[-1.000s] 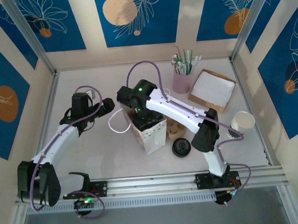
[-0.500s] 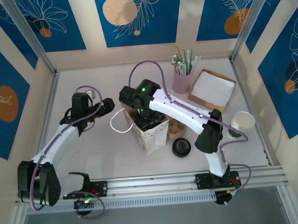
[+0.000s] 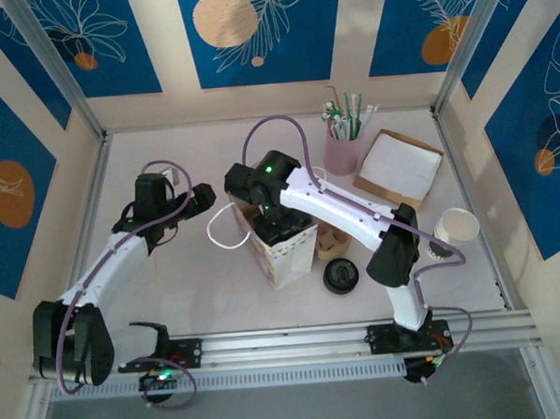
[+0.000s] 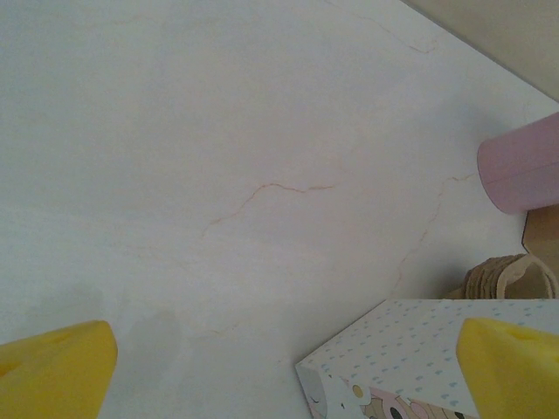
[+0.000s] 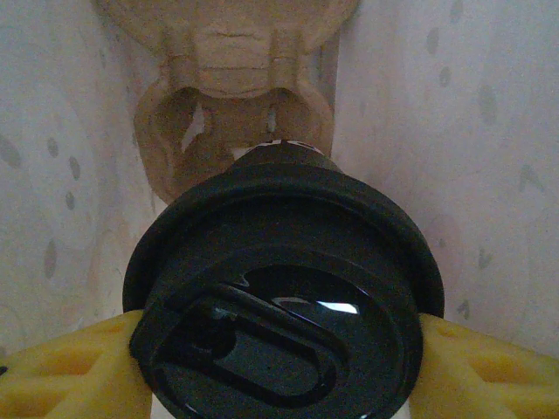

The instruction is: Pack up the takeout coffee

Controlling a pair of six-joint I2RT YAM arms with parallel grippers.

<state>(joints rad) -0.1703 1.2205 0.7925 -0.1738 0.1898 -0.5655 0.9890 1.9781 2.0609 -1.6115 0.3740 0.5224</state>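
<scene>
My right gripper (image 5: 279, 367) is shut on a takeout coffee (image 5: 284, 301) capped with a black lid, one yellow finger on each side. It hangs inside the patterned paper bag (image 3: 280, 252), above a brown cardboard cup holder (image 5: 231, 113) at the bag's bottom. In the top view the right gripper (image 3: 279, 230) reaches down into the bag's mouth. A second, uncapped white paper cup (image 3: 457, 226) with a dark base stands at the table's right edge. My left gripper (image 3: 207, 196) is open just left of the bag; the left gripper (image 4: 284, 375) holds nothing, with the bag's corner (image 4: 419, 349) below it.
A loose black lid (image 3: 341, 275) lies right of the bag, next to a brown cardboard carrier (image 3: 330, 239). A pink cup of straws (image 3: 343, 150) and a cardboard box of napkins (image 3: 398, 168) stand at the back right. The bag's white handle (image 3: 223, 227) loops out leftward.
The right arm has shifted slightly right, its wrist settling over the bag's mouth. The left arm has not moved.
</scene>
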